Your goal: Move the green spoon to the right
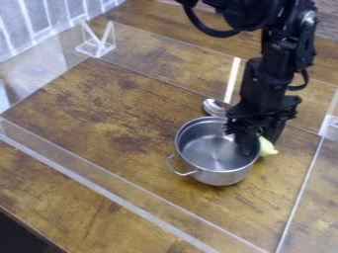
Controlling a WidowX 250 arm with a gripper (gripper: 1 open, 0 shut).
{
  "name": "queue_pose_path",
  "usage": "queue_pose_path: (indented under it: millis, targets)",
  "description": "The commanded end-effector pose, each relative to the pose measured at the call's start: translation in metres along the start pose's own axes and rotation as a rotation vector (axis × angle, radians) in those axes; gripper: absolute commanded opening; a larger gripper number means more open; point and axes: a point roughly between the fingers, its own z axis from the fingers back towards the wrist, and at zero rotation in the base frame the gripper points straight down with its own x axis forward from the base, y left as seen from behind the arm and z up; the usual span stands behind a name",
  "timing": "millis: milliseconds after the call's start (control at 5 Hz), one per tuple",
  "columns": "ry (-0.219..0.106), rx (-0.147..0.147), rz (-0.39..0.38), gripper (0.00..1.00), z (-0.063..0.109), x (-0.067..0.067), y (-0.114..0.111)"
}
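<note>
The green spoon (pixel 270 146) is a pale yellow-green piece lying just right of the steel pot (pixel 216 153); only its right end and its silver bowl, behind the pot, show past my fingers. My gripper (pixel 254 138) points straight down over the pot's right rim. Its dark fingers are drawn in around the green spoon and hide most of it. I cannot tell whether a finger touches the pot's rim.
A light strip lies behind the pot. Clear acrylic walls (pixel 305 198) fence the wooden table on the right and front. A small clear stand (pixel 93 41) sits at the back left.
</note>
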Motion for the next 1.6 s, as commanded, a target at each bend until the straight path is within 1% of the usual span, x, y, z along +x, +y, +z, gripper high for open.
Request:
queue_pose_path:
  millis: [0,400,800,1000,1200,1400]
  targets:
    - [-0.001,-0.068,0.019,0.00,0.026,0.005,-0.021]
    - [0.024,-0.061,0.036,0.00,0.021,0.003,-0.036]
    - [0.045,-0.054,-0.057,0.00,0.019,-0.004,-0.041]
    - [0.056,-0.049,-0.102,0.00,0.019,-0.013,-0.048]
    - [0.056,-0.039,-0.147,0.00,0.018,-0.021,-0.055]
    - [0.068,-0.037,-0.192,0.00,0.028,-0.014,-0.044]
